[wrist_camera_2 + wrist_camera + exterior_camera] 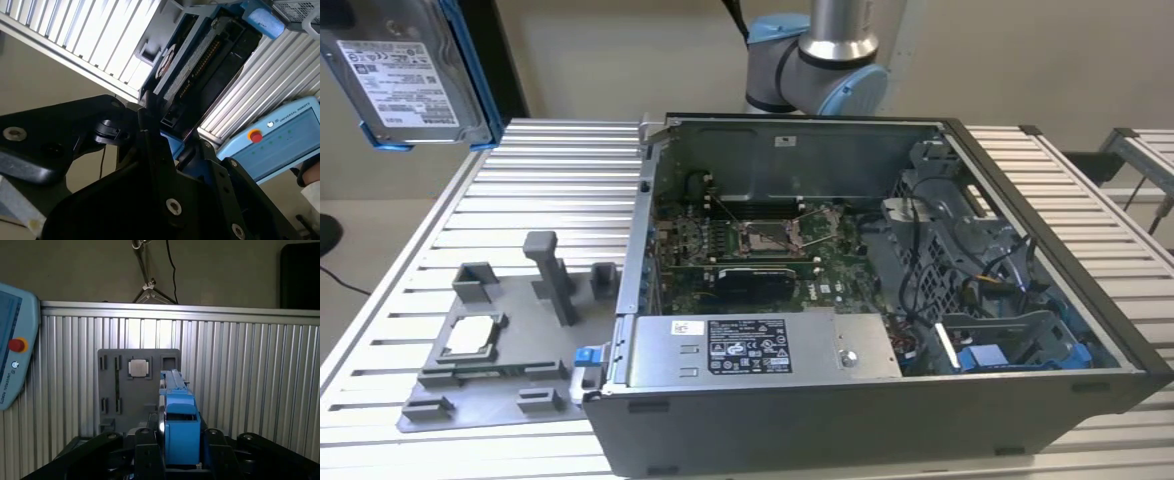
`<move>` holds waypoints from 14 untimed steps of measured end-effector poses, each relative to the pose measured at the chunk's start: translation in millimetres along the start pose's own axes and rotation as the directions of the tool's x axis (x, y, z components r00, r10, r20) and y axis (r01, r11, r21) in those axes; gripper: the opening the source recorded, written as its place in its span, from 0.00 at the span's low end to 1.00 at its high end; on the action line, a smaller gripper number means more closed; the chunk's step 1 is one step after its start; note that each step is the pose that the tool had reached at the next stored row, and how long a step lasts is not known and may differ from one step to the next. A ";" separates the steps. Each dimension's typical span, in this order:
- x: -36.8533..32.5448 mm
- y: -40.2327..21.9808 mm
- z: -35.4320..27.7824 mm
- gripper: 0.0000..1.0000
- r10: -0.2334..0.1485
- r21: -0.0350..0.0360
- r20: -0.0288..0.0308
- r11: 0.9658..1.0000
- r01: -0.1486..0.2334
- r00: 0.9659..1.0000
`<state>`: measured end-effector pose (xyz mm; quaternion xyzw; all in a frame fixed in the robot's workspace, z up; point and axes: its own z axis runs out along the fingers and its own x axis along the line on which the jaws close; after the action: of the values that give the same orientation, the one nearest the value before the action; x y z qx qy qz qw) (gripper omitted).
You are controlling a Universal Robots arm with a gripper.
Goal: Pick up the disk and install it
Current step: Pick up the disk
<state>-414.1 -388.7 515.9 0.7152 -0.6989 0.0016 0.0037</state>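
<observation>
Above the slatted table, toward the exterior view's left of the computer case, my gripper hangs high, jaws clamped on the disk.

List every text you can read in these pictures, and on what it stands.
On the disk: label print too small to read.
On the long grey box: label too small to read.
On the teach pendant: maker's name, not quoted.
On the case: sticker, unreadable.

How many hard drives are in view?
1: the disk, held aloft at the exterior view's upper left, clamped edge-on between the jaws in the first wrist view. Others may sit hidden inside the open case.
</observation>
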 end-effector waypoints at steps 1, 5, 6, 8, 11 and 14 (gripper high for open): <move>0.0 0.0 0.0 0.00 0.000 0.000 0.000 1.000 0.000 1.000; 0.0 -1.9 0.0 0.00 0.000 0.000 0.000 1.000 0.000 1.000; 0.0 -3.1 0.0 0.00 0.000 0.000 0.000 1.000 0.000 1.000; 0.1 -6.2 -0.1 0.00 0.000 0.000 0.000 1.000 0.000 1.000; 0.2 -11.0 -0.1 0.00 0.000 0.000 0.000 1.000 0.000 1.000; 0.4 -16.8 -0.1 0.00 0.000 0.000 0.000 1.000 0.000 1.000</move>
<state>-397.3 -388.7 515.9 0.7152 -0.6989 0.0016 0.0038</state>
